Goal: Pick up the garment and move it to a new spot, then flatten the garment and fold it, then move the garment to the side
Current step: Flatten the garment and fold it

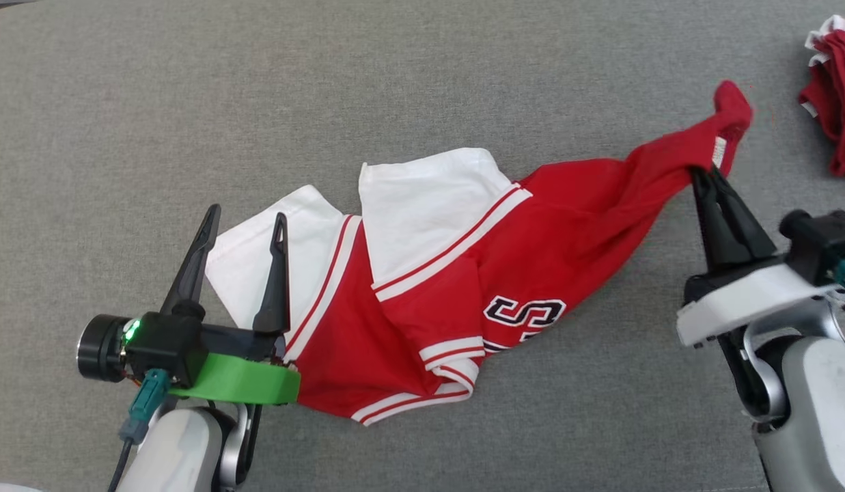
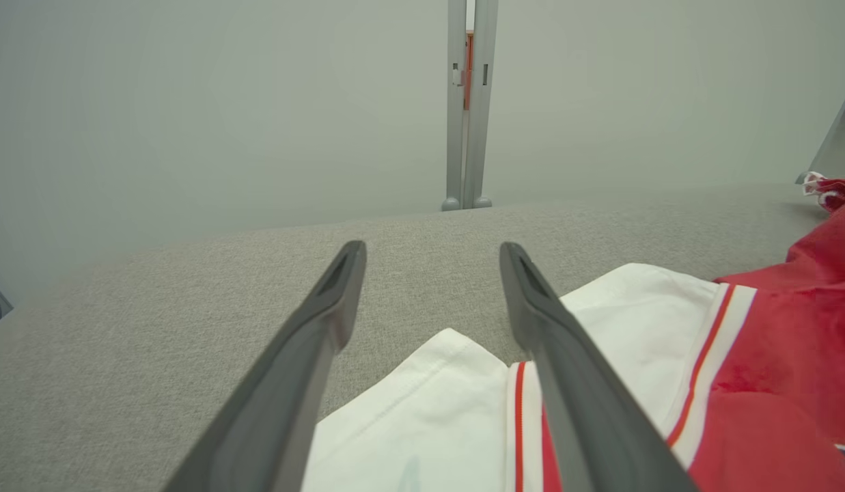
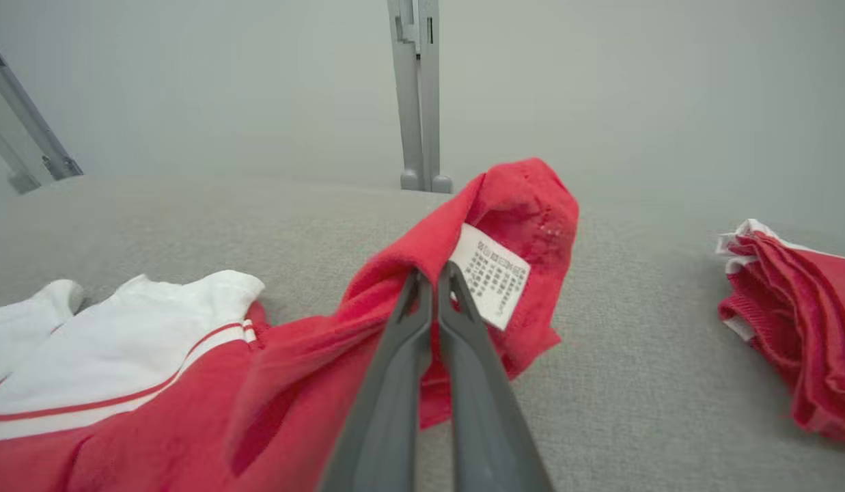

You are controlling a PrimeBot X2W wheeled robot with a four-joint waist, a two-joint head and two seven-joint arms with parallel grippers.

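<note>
In the head view, the red-and-white garment [image 1: 463,287] is lying crumpled across the middle of the grey surface [image 1: 395,82], stretching from the lower left up toward the upper right. The left gripper [image 1: 247,213] is sitting at the lower left with its fingers spread wide, one on each side of the garment's white corner and gripping nothing. At the right, the right gripper [image 1: 708,172] is pinching the garment's red end with its fingers pressed together. A second red cloth pile [image 1: 839,102] is resting at the upper right edge, apart from the garment.

In the left wrist view, the left gripper [image 2: 432,249] is standing open, its fingers pointing up the frame over the grey surface, with the garment's white edge lying between them at the bottom and its red part spreading to the lower right.

In the right wrist view, the right gripper [image 3: 433,275] is clamping a fold of red fabric at centre frame, just beside a white care label [image 3: 494,273]. The cloth pile is sitting at the right edge.
</note>
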